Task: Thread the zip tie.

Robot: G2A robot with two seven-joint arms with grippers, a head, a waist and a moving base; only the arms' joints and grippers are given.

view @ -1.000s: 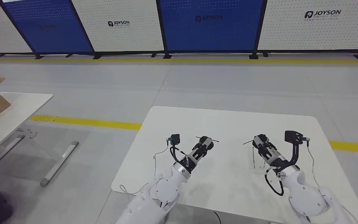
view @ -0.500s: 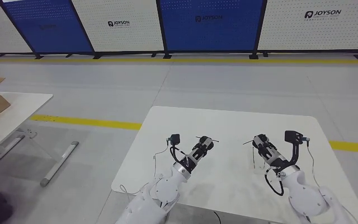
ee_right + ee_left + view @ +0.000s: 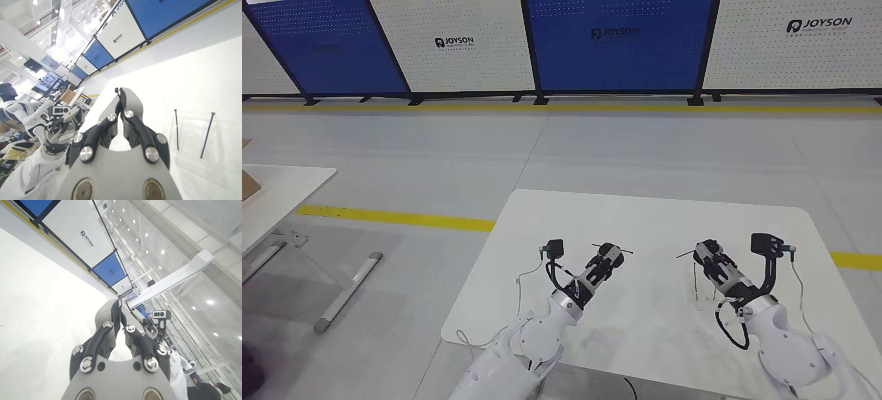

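Both arms rest low over the white table (image 3: 662, 215), about a hand's width apart. My left gripper (image 3: 610, 250) is shut on a thin black zip tie (image 3: 622, 249) that crosses its tip. In the left wrist view the strip (image 3: 119, 308) runs as a dark line between the pressed fingertips of the left gripper (image 3: 119, 306). My right gripper (image 3: 702, 248) is shut on a second black zip tie (image 3: 684, 256). Its small square head (image 3: 116, 89) pokes out beside the tip of the right gripper (image 3: 119, 94). The two tips point roughly toward each other.
A clear flat tray (image 3: 191, 115) lies on the table beside the right arm. Two spare black zip ties (image 3: 177, 130) (image 3: 207, 135) lie in it. The table's far half is bare white surface, with grey floor and blue and white panels beyond.
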